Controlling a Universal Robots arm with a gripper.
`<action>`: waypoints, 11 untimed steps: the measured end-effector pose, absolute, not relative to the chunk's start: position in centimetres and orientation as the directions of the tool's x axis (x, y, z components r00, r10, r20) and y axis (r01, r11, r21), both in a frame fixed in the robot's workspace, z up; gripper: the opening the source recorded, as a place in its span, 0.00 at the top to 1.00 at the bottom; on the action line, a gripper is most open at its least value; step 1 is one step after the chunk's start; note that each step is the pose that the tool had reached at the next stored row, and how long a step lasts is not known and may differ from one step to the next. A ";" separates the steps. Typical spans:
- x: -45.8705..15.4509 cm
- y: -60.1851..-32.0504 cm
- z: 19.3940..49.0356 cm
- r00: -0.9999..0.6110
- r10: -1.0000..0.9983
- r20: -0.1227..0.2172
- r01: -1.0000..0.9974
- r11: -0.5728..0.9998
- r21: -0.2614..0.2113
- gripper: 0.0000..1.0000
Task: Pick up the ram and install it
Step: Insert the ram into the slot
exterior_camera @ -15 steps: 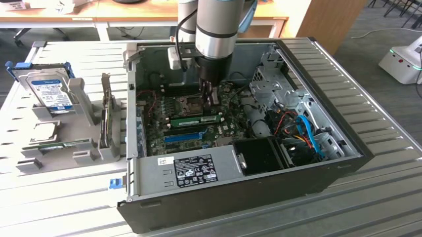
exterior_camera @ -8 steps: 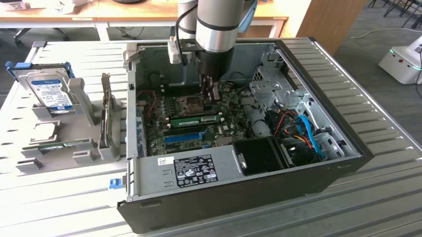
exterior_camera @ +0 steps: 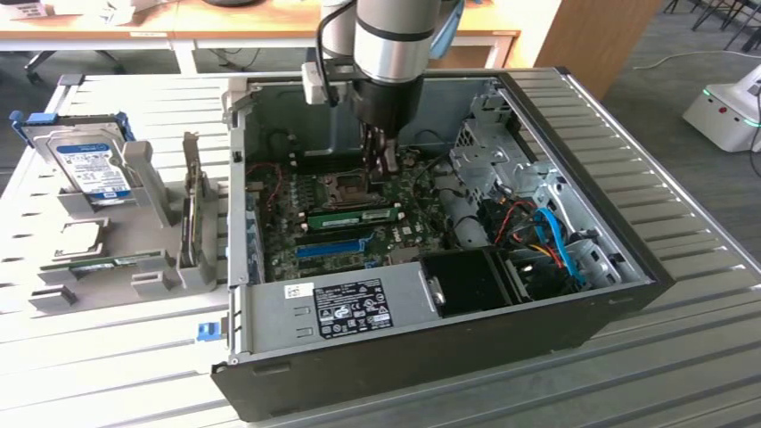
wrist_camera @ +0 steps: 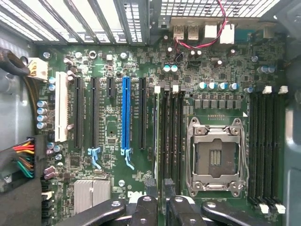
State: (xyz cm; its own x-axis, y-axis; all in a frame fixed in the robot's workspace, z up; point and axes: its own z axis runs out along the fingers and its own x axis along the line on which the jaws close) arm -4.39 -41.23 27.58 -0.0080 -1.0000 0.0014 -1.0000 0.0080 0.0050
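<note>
1. Looking across a slatted metal table [exterior_camera: 690,294]; carrying the computer case and the grey holder.
2. Finding a black computer case [exterior_camera: 356,357] lying on its side with the top open; taking up the table's middle and the exterior view's right.
3. Reaching down into the case from the far side with the silver arm [exterior_camera: 390,45]; hanging over the far half of the board.
4. Showing a green motherboard [exterior_camera: 285,236] across the case floor, toward the exterior view's left of the drive bay and its cables.
5. Spotting a grey holder [exterior_camera: 143,178] outside the case at the exterior view's left; propping a blue-labelled hard drive [exterior_camera: 93,168] upright at its far end.
6. Hovering the gripper [wrist_camera: 159,187] above the ram's end at the exterior view's right; holding the fingers [wrist_camera: 148,193] parted by a narrow gap, pinching nothing.
7. Noting the ram [exterior_camera: 353,217] standing on edge in a slot inside the case, white sticker facing the near side; sitting between the CPU socket [wrist_camera: 216,157] on its far side and the blue slot [wrist_camera: 125,113] on its near side; not telling whether it is pressed fully home.
8. Noting a second green stick [exterior_camera: 113,261] lying flat at the holder's near end, well apart from the gripper.
</note>
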 end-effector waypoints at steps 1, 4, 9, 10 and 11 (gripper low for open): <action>-4.4 -41.2 27.7 -0.008 -1.000 0.001 -1.000 0.008 0.005 0.81; -4.4 -41.2 28.1 -0.008 -1.000 0.001 -1.000 0.008 0.005 0.81; -4.4 -41.2 28.8 -0.008 -1.000 0.001 -1.000 0.008 0.005 0.81; -4.4 -41.2 28.9 -0.008 -1.000 0.001 -1.000 0.008 0.005 0.81; -4.4 -41.2 29.0 -0.008 -1.000 0.001 -1.000 0.008 0.005 0.81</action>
State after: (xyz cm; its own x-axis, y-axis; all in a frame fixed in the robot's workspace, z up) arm -4.38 -41.23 29.01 -0.0080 -1.0000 0.0014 -1.0000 0.0081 0.0051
